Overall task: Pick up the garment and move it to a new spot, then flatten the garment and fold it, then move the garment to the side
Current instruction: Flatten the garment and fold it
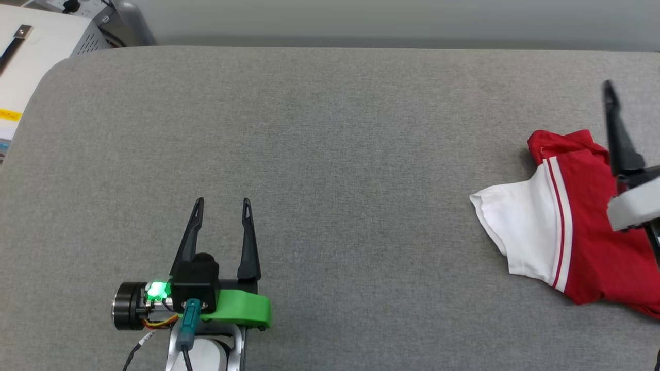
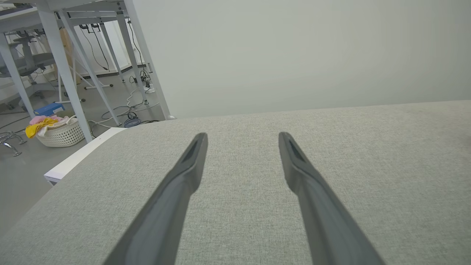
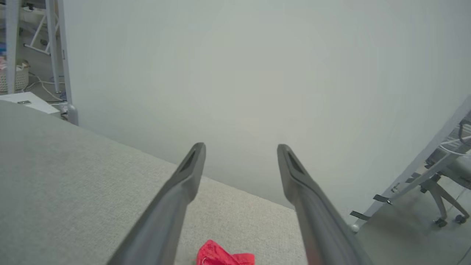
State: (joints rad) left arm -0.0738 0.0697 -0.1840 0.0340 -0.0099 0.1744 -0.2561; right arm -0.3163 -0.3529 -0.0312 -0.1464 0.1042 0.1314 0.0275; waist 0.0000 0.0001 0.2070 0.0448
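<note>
The garment (image 1: 593, 232), red with a white sleeve (image 1: 521, 226) and red-and-white stripes at the seam, lies crumpled on the grey table (image 1: 309, 154) at the far right, running past the picture's edge. One dark finger (image 1: 619, 139) of my right arm rises over it. In the right wrist view my right gripper (image 3: 241, 147) is open and holds nothing, and a red fold of the garment (image 3: 224, 255) shows low between its fingers. My left gripper (image 1: 223, 202) rests open and empty near the table's front left, far from the garment; its spread fingers (image 2: 191, 162) hover over bare fabric.
A white cabinet (image 1: 31, 46) stands beyond the table's rounded far-left corner. A grey wall runs behind the table's far edge. Off the table to the left are white desk legs (image 2: 70, 73) and a laundry basket (image 2: 60, 132); to the right stands a chair base (image 3: 445, 206).
</note>
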